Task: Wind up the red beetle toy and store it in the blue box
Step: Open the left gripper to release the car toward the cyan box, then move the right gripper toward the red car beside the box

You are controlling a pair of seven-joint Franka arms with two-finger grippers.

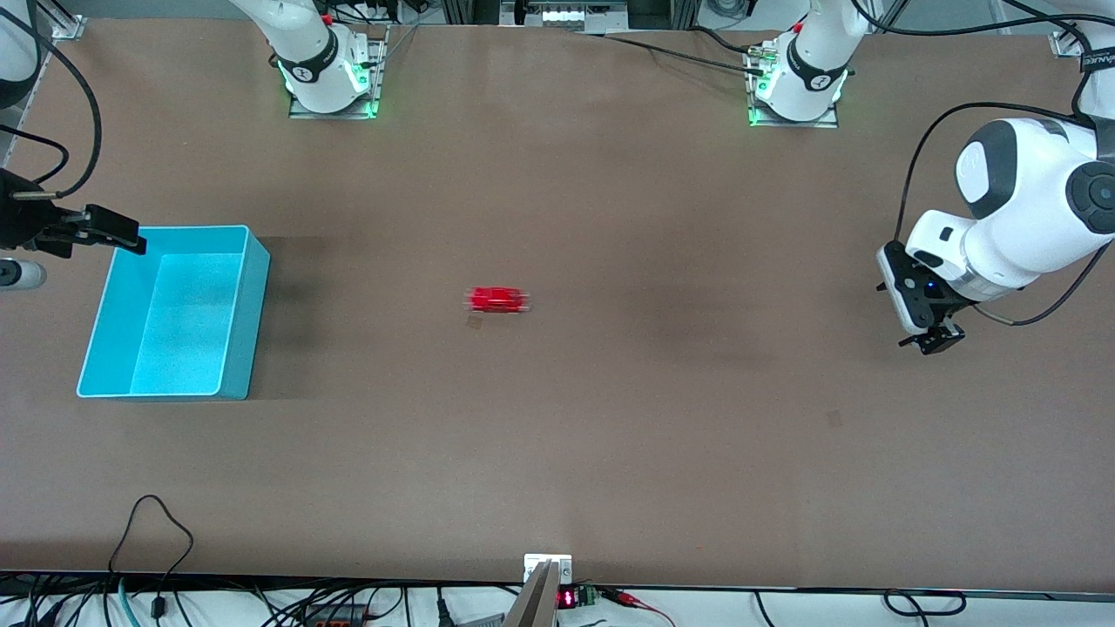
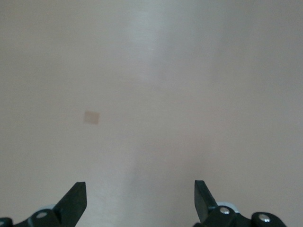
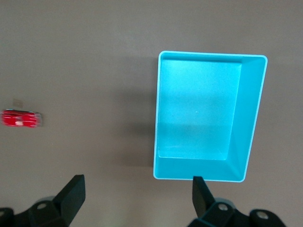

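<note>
Red beetle toy point(image 1: 497, 300), unlabelled, mid-table.

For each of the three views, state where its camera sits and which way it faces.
Front view: high across the table, facing both arm bases; shows red beetle toy, blue box, right gripper, left gripper.
Left wrist view: looks down on bare table between its open fingertips.
Right wrist view: looks down past open fingertips.
Front and right wrist views share toy and box.
</note>
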